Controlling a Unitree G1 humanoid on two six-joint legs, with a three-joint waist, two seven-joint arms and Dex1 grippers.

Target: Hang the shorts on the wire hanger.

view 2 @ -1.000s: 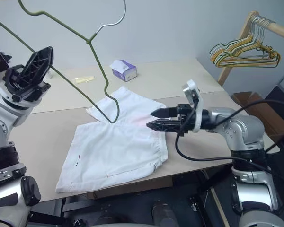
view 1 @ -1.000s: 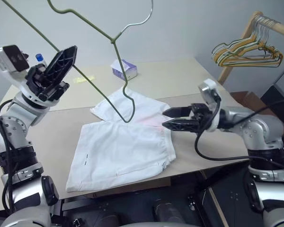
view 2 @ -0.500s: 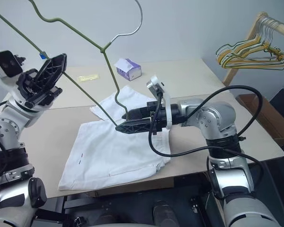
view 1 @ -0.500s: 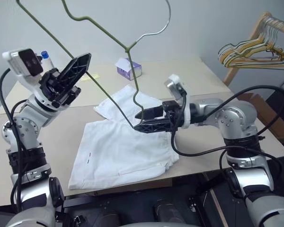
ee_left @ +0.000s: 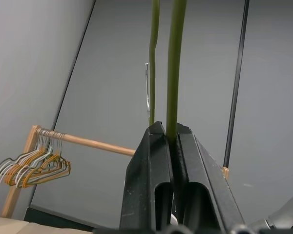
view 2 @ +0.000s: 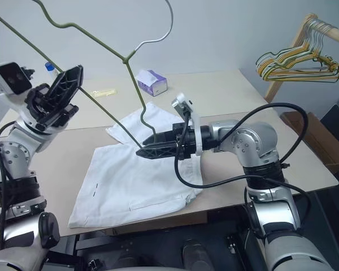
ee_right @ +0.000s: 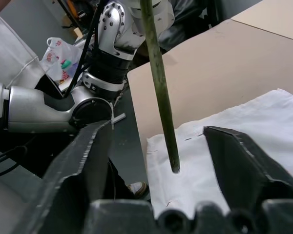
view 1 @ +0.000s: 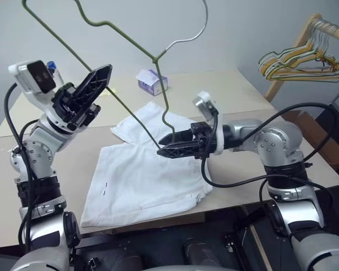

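Table: beige top, carrying the cloth and a small box.

Shorts: white, spread flat near the table's front edge, one leg reaching back toward the middle. A small dark mark shows on the left part. No gripper touches them.

Hanger: thin olive wire, held up in the air above the table and tilted, its hook high against the wall. Its lower corner hangs just over the shorts.

Left gripper: raised on the left, fingers clamped tight on one wire of the hanger; the left wrist view shows the wire pinched between both fingers.

Right gripper: reaching level across the shorts; the hanger's lower wire stands between its parted fingers, neither finger touching it.

Rail: wooden, far right, with a bunch of coloured hangers.

Tissue box: small, far side of the table.
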